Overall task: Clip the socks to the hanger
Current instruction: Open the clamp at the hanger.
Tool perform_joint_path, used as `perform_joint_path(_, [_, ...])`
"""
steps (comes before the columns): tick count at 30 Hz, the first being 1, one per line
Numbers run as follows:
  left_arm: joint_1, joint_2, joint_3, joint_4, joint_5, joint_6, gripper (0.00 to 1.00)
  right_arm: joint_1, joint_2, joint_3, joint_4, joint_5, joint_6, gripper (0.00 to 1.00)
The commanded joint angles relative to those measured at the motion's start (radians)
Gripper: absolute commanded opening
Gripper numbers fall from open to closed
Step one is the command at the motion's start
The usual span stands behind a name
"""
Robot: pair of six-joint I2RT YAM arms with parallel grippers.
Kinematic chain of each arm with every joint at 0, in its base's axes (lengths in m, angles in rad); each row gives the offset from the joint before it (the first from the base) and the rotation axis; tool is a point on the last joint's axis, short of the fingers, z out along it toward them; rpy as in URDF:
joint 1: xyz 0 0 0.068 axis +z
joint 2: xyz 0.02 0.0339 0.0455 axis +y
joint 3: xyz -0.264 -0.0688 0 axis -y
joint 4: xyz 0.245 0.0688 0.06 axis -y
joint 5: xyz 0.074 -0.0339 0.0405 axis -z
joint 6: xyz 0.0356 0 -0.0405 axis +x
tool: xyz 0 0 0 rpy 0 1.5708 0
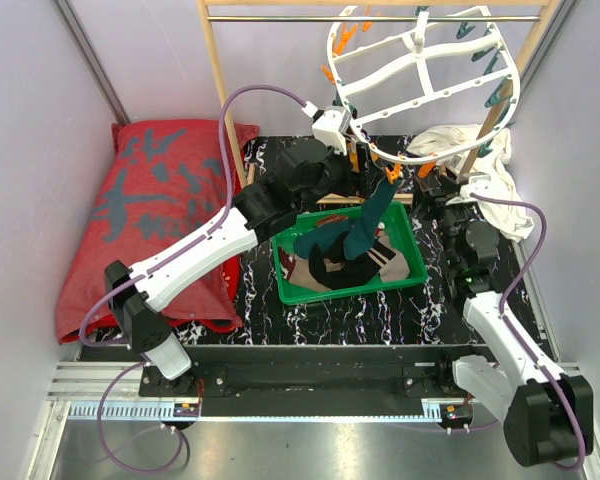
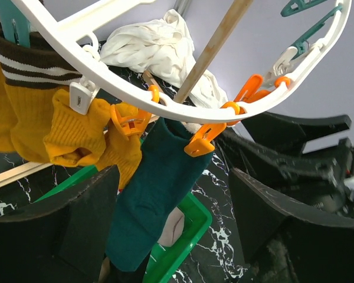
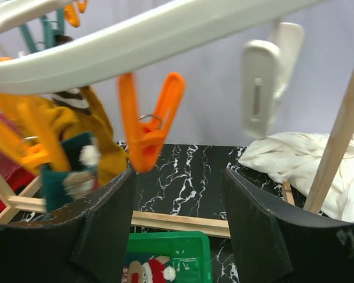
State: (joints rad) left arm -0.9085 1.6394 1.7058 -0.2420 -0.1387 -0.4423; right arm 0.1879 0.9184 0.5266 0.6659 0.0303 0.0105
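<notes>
Now a dark teal fabric sock [image 2: 156,188] hangs pegged on the white plastic oval hanger [image 2: 165,101].
Left hand [image 2: 174,197] spread around it, seemingly not touching; right hand [image 3: 180,200] spread too.

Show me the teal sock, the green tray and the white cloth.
teal sock [image 2: 159,177], left wrist view, middle of its hanging body.
green tray [image 1: 360,288], top external view, near rim.
white cloth [image 2: 147,47], left wrist view, bunched folds.

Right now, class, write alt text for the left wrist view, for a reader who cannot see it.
A dark teal sock hangs from an orange peg on the white hanger, beside a mustard sock; the left hand is open below.
</notes>
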Motion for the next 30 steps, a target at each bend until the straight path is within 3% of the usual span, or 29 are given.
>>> perform_joint_path(1, [0.0,-0.01,0.028,0.041,0.005,0.016,0.78,-0.068,0.055,0.072,0.107,-0.14,0.072,0.68])
perform_joint_path(7, [0.0,-0.027,0.023,0.035,-0.001,0.02,0.78,-0.081,0.099,0.13,0.12,-0.355,0.049,0.66])
perform_joint_path(11, [0.0,-0.036,0.023,0.036,0.01,0.017,0.78,-0.08,0.085,0.142,0.095,-0.4,0.029,0.62])
perform_joint_path(16, [0.0,-0.061,0.025,0.036,0.022,0.014,0.77,-0.079,0.063,0.167,0.055,-0.483,0.014,0.4])
perform_joint_path(18, [0.0,-0.073,0.022,0.035,0.024,0.014,0.77,-0.077,0.05,0.17,0.037,-0.504,0.019,0.37])
perform_joint_path(25, [-0.001,-0.104,0.025,0.018,0.042,0.011,0.77,-0.019,0.004,0.179,-0.023,-0.449,-0.004,0.29])
perform_joint_path(30, [-0.007,-0.131,0.011,0.006,0.054,0.004,0.77,0.183,0.002,0.202,-0.095,-0.243,-0.121,0.27])
